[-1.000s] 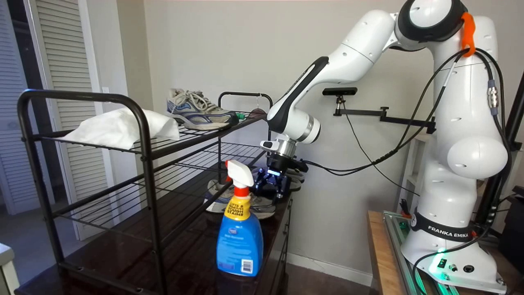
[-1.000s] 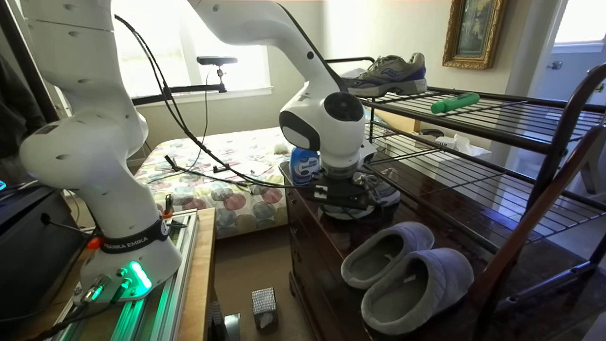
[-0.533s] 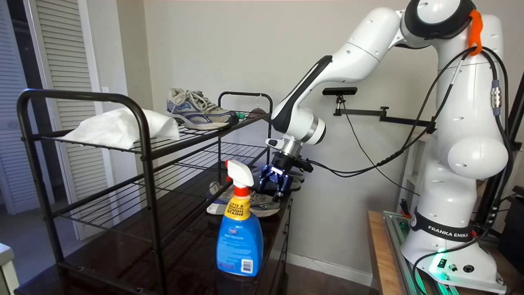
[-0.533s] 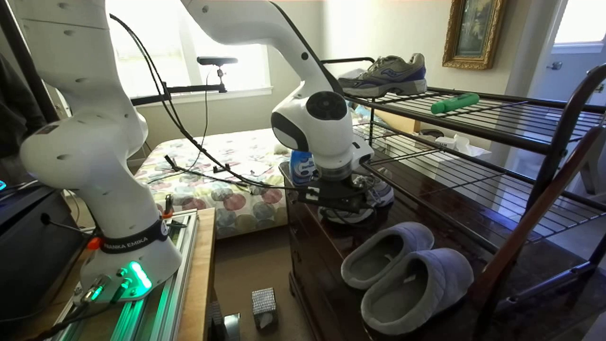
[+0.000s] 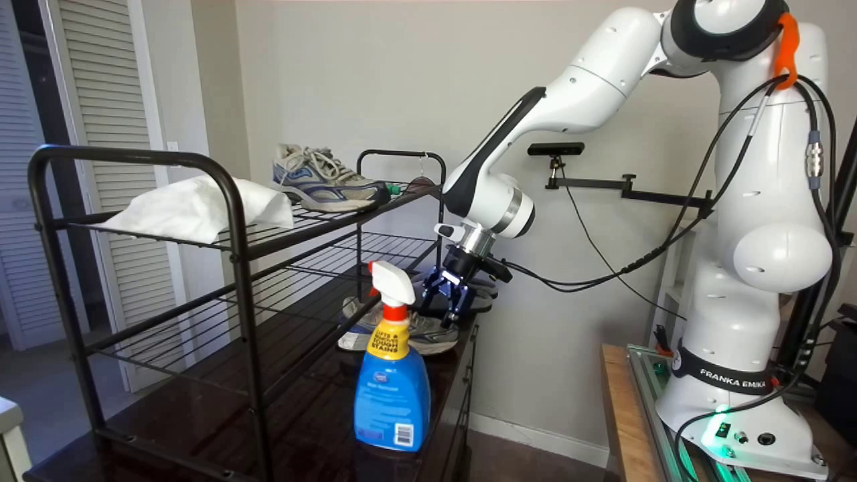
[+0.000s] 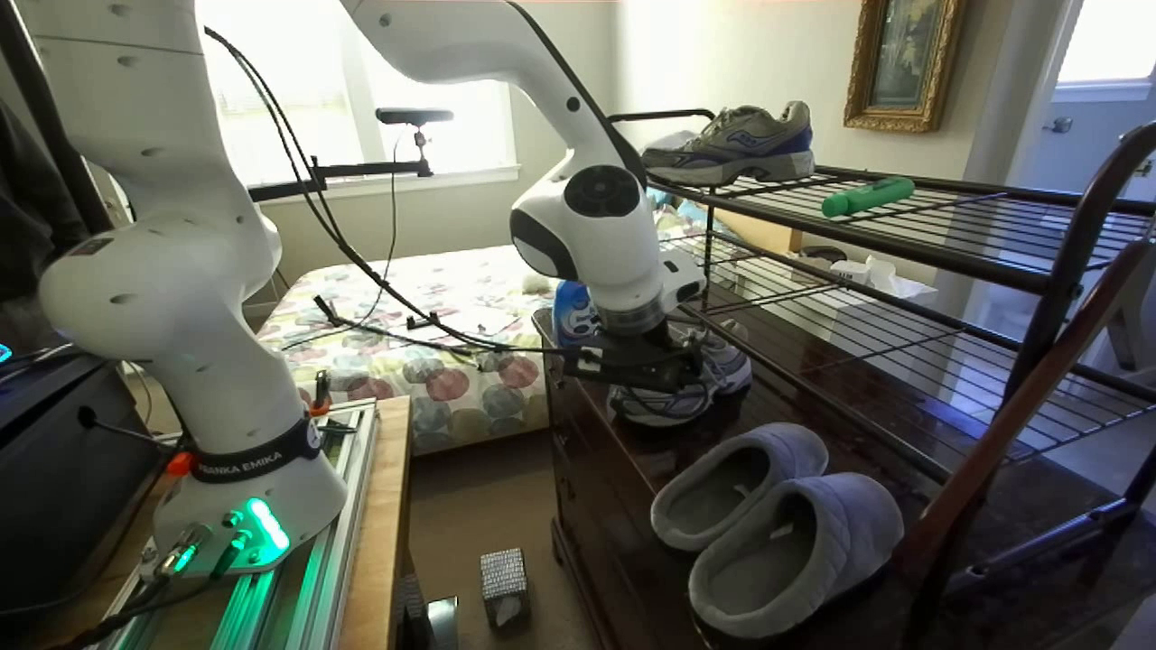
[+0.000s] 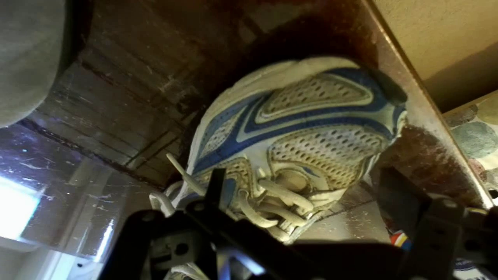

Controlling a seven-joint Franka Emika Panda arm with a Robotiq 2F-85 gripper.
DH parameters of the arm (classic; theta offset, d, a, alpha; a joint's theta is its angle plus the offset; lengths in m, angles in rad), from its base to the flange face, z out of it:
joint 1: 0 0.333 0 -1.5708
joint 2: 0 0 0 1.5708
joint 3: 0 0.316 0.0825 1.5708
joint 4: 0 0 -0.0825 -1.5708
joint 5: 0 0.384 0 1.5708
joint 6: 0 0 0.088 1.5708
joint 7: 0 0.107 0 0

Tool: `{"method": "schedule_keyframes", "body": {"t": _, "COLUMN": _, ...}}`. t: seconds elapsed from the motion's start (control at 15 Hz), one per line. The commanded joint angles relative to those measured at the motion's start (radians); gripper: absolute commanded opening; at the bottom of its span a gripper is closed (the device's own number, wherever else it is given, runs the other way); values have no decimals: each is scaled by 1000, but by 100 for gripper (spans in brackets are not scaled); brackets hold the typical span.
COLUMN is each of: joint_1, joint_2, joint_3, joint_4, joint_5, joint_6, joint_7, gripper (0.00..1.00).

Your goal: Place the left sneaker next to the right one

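Lower sneaker [image 7: 311, 124]: sits sole-down on the dresser [image 5: 308, 415], by the long side of the wire rack [image 5: 248, 314] nearest the arm [image 5: 582, 80]. Points toe away from the rack, with long axis crosswise to that side; perhaps tucks its heel a little under the rack's lower shelf, hard to judge past the spray bottle [image 5: 392, 402]. Upper sneaker [image 6: 750, 149]: lies on the rack's top shelf, also crosswise, with toe at the rail nearest the arm and heel inward. Gripper [image 7: 303, 184]: hangs just over the lower sneaker, beside the rack, with jaws spread wide above the laces, holding nothing.

Along the same side of the rack: flanked by the upright bottle and, opposite, by two grey slippers [image 6: 849, 533]. On the rack's top shelf: a white crumpled sheet [image 5: 201, 211] just beside the upper sneaker, a green cylinder [image 6: 867, 196] beyond it. Between both sneakers in height: the rack's lower shelf and rails.
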Motion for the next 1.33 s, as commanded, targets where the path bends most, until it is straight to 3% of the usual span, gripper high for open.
{"method": "schedule_keyframes", "body": {"t": 0.0, "joint_1": 19, "joint_2": 33, "joint_3": 34, "joint_4": 32, "joint_5": 118, "joint_6": 58, "joint_7": 0, "gripper": 100}}
{"method": "schedule_keyframes", "body": {"t": 0.33, "joint_1": 28, "joint_2": 71, "joint_3": 57, "joint_4": 71, "joint_5": 267, "joint_6": 171, "joint_7": 70, "gripper": 100}}
{"method": "schedule_keyframes", "body": {"t": 0.73, "joint_1": 22, "joint_2": 102, "joint_3": 51, "joint_4": 76, "joint_5": 227, "joint_6": 132, "joint_7": 180, "gripper": 100}}
{"method": "schedule_keyframes", "body": {"t": 1.0, "joint_1": 19, "joint_2": 110, "joint_3": 48, "joint_4": 92, "joint_5": 209, "joint_6": 87, "joint_7": 188, "gripper": 100}}
{"method": "schedule_keyframes", "body": {"t": 1.27, "joint_1": 11, "joint_2": 82, "joint_3": 52, "joint_4": 91, "joint_5": 266, "joint_6": 108, "joint_7": 151, "gripper": 100}}
